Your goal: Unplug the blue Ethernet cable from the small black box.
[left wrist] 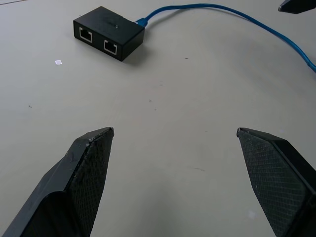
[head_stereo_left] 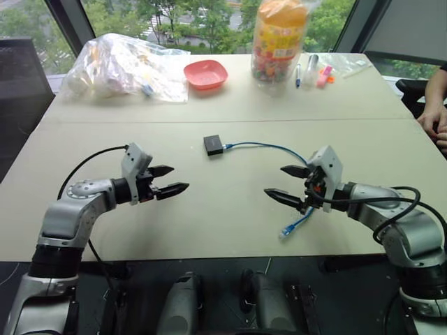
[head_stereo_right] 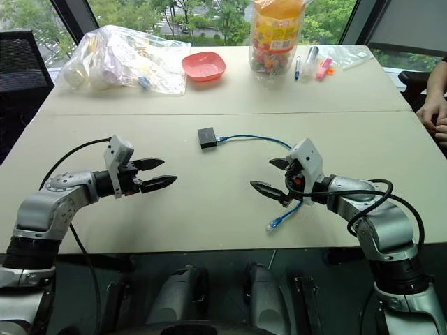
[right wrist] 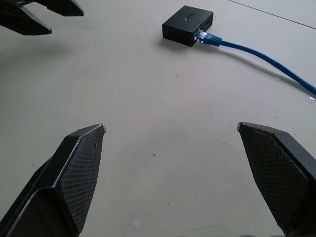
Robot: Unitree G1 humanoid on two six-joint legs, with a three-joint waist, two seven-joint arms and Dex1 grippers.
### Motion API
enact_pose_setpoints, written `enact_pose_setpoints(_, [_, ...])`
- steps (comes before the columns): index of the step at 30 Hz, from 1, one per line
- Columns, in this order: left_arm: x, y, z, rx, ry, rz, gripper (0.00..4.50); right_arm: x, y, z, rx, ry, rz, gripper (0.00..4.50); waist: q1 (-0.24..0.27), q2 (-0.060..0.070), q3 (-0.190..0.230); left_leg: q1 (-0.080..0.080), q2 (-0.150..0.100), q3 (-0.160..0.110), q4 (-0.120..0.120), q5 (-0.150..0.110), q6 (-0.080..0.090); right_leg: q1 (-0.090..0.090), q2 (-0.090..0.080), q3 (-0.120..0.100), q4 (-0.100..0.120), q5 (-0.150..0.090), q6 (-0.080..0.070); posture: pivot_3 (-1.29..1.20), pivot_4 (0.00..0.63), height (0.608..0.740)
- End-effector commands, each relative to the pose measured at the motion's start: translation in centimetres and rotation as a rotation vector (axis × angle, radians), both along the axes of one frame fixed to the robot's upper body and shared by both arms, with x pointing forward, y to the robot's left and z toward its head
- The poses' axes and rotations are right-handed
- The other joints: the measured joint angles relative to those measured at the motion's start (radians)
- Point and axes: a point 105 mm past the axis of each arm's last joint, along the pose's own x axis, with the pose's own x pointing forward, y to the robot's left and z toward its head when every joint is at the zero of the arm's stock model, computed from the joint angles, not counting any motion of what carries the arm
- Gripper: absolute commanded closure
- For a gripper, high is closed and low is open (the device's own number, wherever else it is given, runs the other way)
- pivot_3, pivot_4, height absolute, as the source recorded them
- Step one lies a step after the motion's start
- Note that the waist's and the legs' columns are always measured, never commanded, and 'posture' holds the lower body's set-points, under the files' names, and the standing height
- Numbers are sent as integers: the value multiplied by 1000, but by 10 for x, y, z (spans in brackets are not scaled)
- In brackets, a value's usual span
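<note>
The small black box (head_stereo_left: pixel 214 144) lies flat in the middle of the beige table (head_stereo_left: pixel 230 209). The blue Ethernet cable (head_stereo_left: pixel 269 145) is plugged into the box's right side. It arcs right, passes behind my right gripper, and its free plug (head_stereo_left: pixel 286 232) rests near the front edge. In the left wrist view the box (left wrist: pixel 108 32) shows two empty ports facing me. My left gripper (head_stereo_left: pixel 172 179) hovers open, front-left of the box. My right gripper (head_stereo_left: pixel 288 184) hovers open, front-right of it. Nothing sits between either pair of fingers.
At the table's far side lie a clear plastic bag of items (head_stereo_left: pixel 122 68), a red bowl (head_stereo_left: pixel 205 74), a tall jar of sweets (head_stereo_left: pixel 279 42) and some pens (head_stereo_left: pixel 311 73). A person's hand (head_stereo_left: pixel 434 118) rests on the right edge.
</note>
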Motion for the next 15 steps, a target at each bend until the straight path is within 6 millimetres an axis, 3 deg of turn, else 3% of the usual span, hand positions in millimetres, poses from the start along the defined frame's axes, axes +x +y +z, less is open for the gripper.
enact_pose_setpoints(1, [5,0,14,-9,-67,19,346,2,4,7,4,-42,18,0,0,0,0,0,0,0,0,0,0,0,0,0,0,0,0,0,150,740])
enact_pose_setpoints(15, [8,2,15,11,-85,22,346,11,8,5,1,-66,23,0,-1,0,0,0,0,0,0,0,1,0,0,0,2,0,0,0,150,740])
